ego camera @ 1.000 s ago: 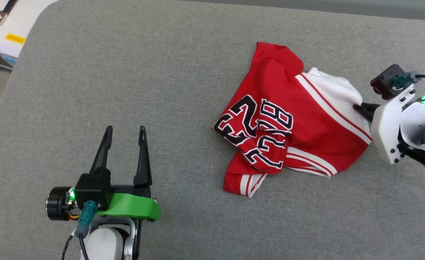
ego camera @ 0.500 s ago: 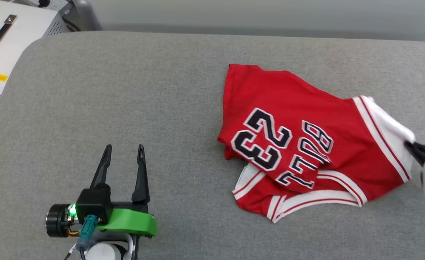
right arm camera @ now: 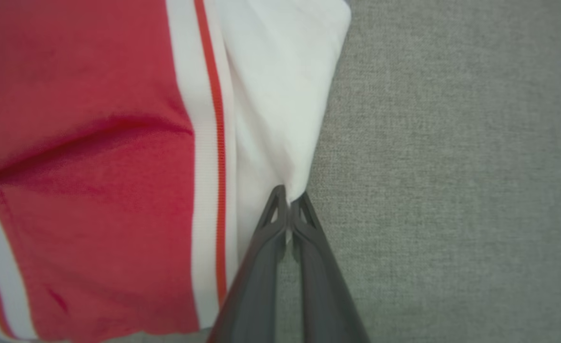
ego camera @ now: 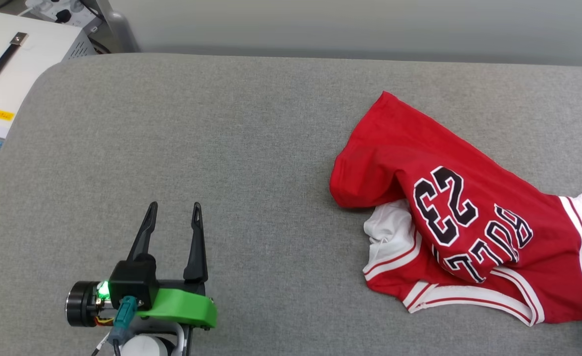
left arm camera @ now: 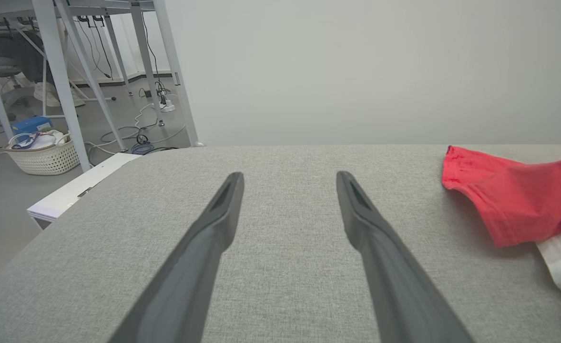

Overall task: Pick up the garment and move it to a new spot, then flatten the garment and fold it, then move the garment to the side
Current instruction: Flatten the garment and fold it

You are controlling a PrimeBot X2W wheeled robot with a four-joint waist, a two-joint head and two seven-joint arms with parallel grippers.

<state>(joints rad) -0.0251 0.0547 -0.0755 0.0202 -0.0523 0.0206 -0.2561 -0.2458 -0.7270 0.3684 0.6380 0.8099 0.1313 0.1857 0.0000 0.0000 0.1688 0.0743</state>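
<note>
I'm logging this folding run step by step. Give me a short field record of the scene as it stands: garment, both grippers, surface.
garment: red jersey, crumpled, "23" side up, on the surface's right part
right gripper: right gripper shut on the edge of the white sleeve
left gripper: left gripper open, empty, apart from the jersey
surface: grey padded surface
beside it: white case with a black handle, far left

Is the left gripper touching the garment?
No, the left gripper stands open over the grey surface, well apart from the garment.
</note>
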